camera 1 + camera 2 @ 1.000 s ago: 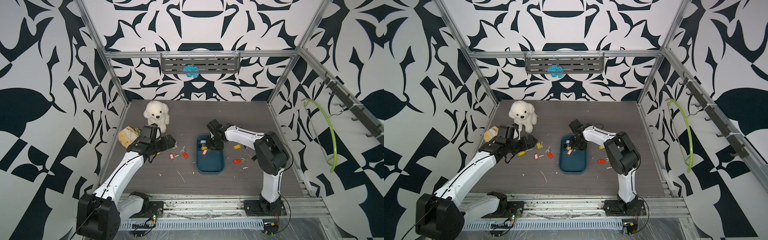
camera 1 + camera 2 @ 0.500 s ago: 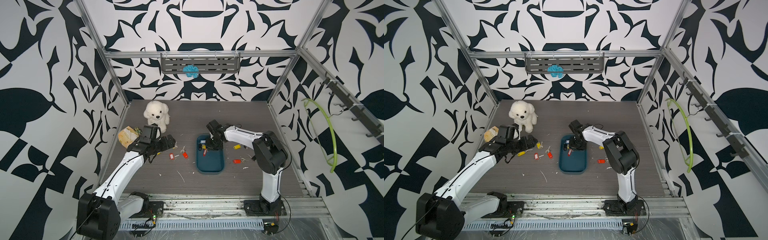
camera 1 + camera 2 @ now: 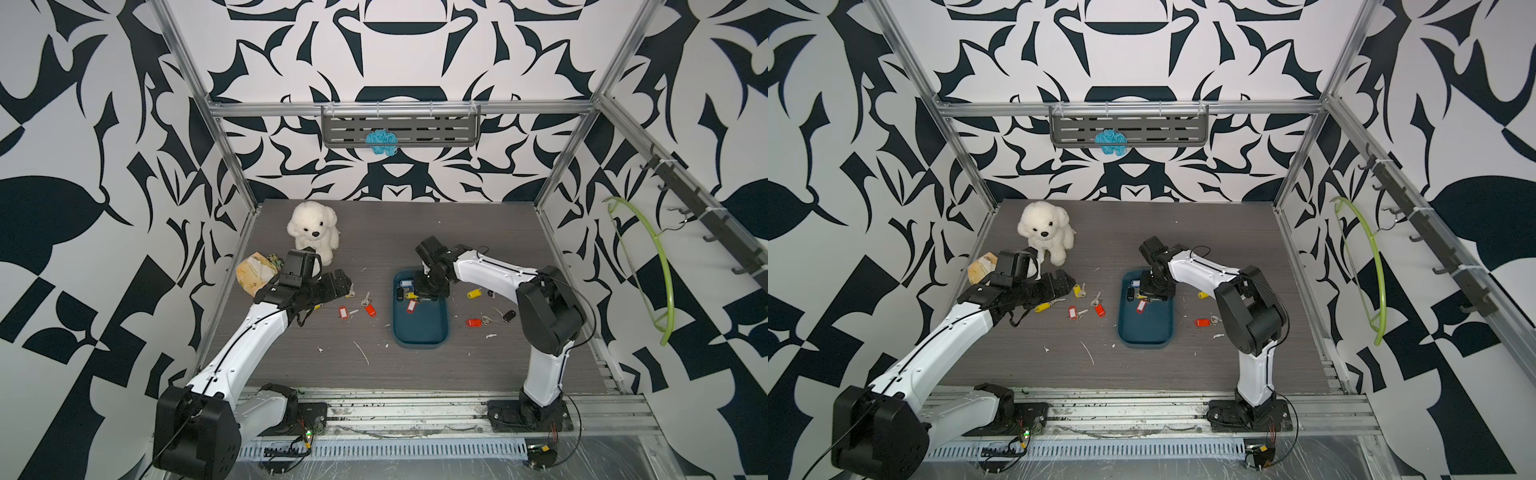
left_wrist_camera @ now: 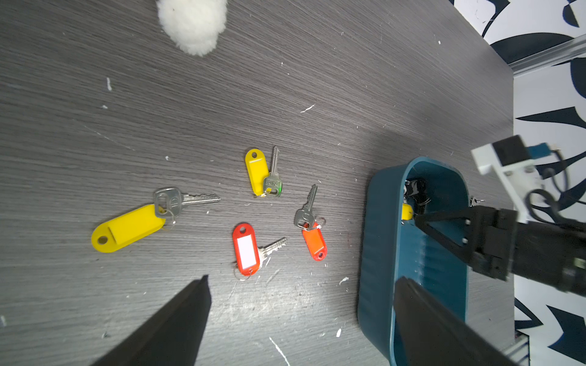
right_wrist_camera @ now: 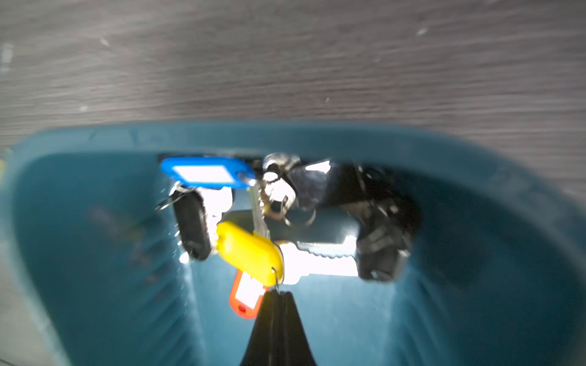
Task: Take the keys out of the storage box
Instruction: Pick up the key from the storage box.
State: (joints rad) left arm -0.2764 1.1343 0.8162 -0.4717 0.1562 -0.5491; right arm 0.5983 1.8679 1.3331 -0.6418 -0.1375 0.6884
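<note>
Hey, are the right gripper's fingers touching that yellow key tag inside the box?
Touching. The right wrist view shows the shut right fingers pinching the ring at the end of the yellow key tag.

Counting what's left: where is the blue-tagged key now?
In a top view, the blue-tagged key lies inside the storage box, in its far left corner, next to a black fob.

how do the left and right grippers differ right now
The left gripper is wide open; the right gripper is shut. The left gripper hangs above loose keys on the table; the right gripper reaches down inside the storage box. The right gripper's tips meet at the ring of a yellow-tagged key, grip unconfirmed; the left gripper touches nothing. Both are black and tapered.
</note>
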